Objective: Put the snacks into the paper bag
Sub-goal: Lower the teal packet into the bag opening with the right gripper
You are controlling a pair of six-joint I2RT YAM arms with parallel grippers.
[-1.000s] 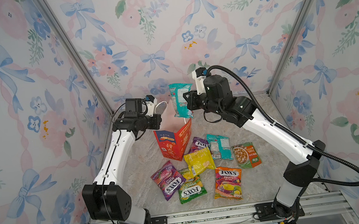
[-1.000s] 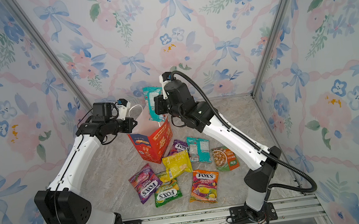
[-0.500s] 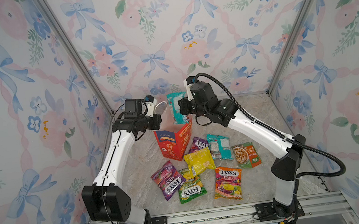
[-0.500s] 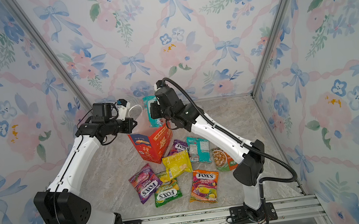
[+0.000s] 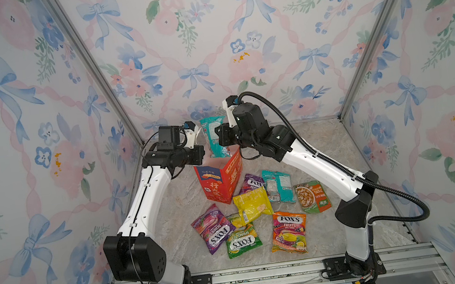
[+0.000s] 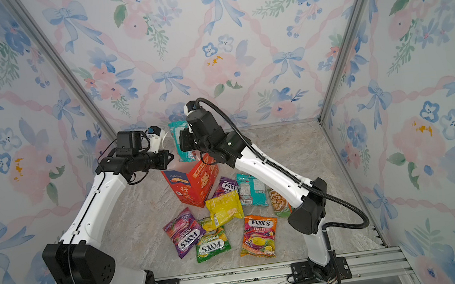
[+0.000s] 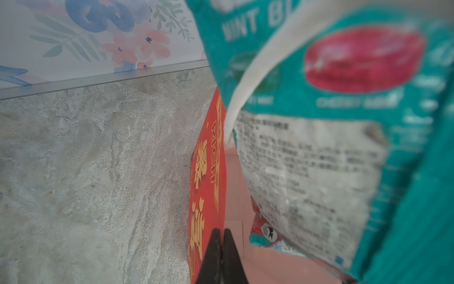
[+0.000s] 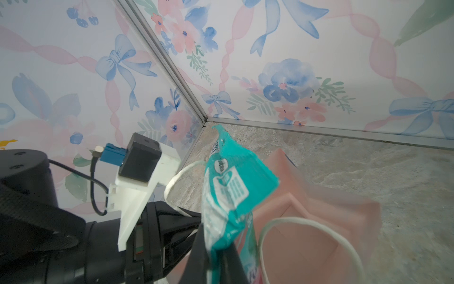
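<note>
The red-orange paper bag (image 5: 216, 186) (image 6: 190, 190) stands upright mid-table, mouth open. My left gripper (image 5: 202, 155) (image 7: 221, 237) is shut on its rim wall (image 7: 207, 186). A teal snack packet (image 5: 214, 139) (image 6: 182, 142) (image 7: 344, 118) (image 8: 229, 191) hangs just above the mouth, its lower end dipping in, with my right gripper (image 5: 222, 137) (image 8: 217, 248) shut on its edge. The bag's pale inside (image 8: 307, 233) shows beneath it. Several snacks lie in front of the bag: purple (image 5: 214, 231), green (image 5: 243, 240), yellow (image 5: 252, 205), orange (image 5: 289, 231), teal (image 5: 278, 185), orange-green (image 5: 313, 197).
Flowered walls close in the left, back and right sides. A white cord handle (image 8: 344, 243) arches over the bag's mouth and another (image 7: 248, 81) crosses the held packet. A second purple packet (image 5: 252, 182) leans by the bag's right side. The aluminium base rail (image 5: 267, 274) runs along the front.
My right arm has carried the teal packet leftward and a little down, from beside the bag to over its mouth. The left gripper and the bag have stayed put.
</note>
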